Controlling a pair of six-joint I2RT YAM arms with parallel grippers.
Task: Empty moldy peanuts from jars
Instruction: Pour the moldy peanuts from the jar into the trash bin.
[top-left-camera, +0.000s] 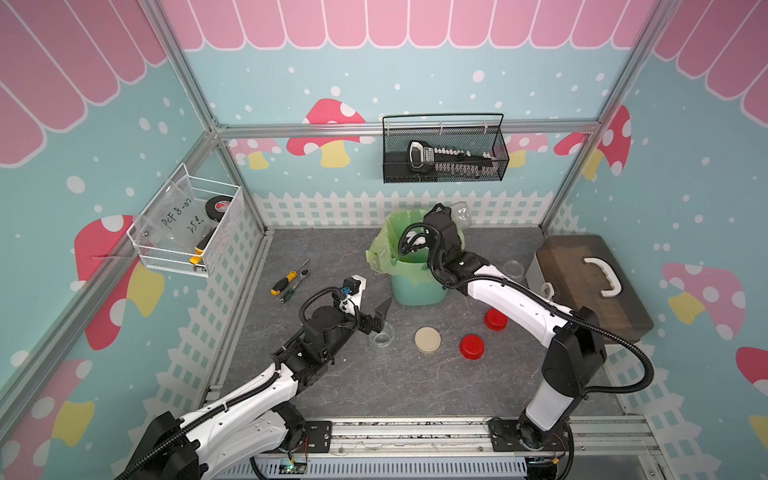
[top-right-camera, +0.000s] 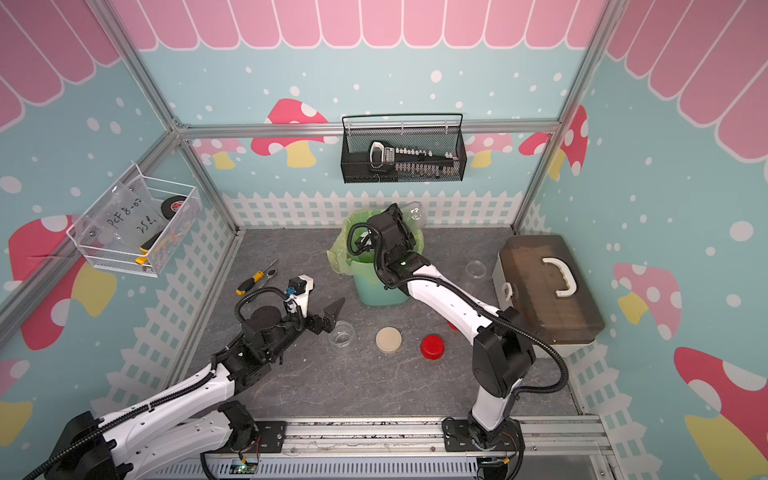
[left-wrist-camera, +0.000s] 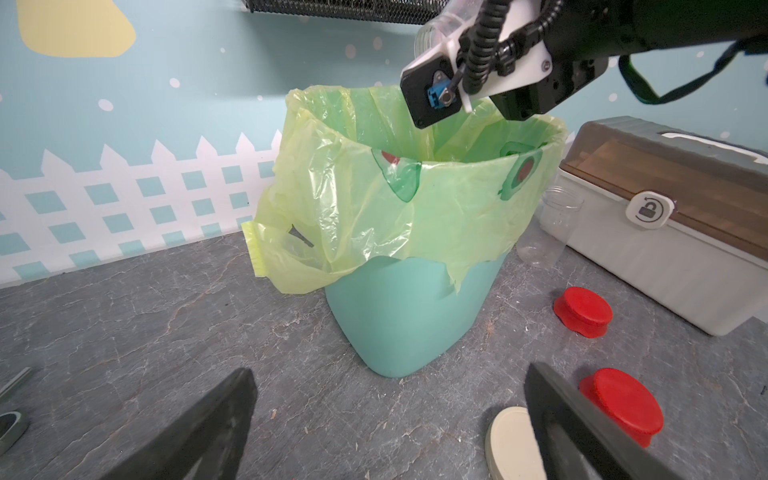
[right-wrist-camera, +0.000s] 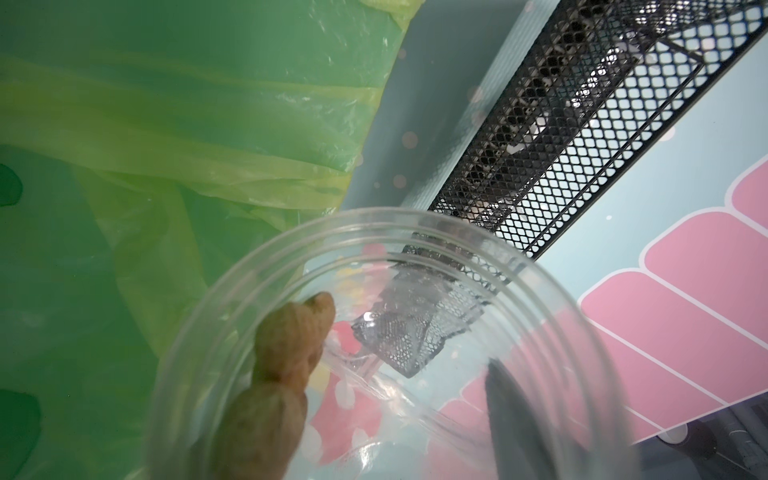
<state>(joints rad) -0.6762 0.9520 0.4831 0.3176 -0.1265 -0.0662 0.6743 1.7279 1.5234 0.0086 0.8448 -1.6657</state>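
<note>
My right gripper (top-left-camera: 454, 220) is shut on a clear jar (top-left-camera: 462, 214), held tilted over the teal bin (top-left-camera: 417, 291) with its green bag. In the right wrist view one tan moldy peanut lies against the wall of that jar (right-wrist-camera: 415, 257), near its mouth. My left gripper (left-wrist-camera: 386, 415) is open and holds nothing; in both top views it hovers just above an empty lidless jar (top-left-camera: 382, 338) on the table. Another empty jar (top-left-camera: 513, 268) stands beside the toolbox. A beige lid (top-left-camera: 428, 340) and two red lids (top-left-camera: 471, 346) (top-left-camera: 495, 319) lie loose on the table.
A brown-lidded toolbox (top-left-camera: 590, 286) sits at the right edge. A yellow-handled screwdriver (top-left-camera: 282, 282) and a ratchet lie left of the bin. A black mesh basket (top-left-camera: 444, 151) hangs on the back wall, a white wire basket (top-left-camera: 191, 226) on the left wall.
</note>
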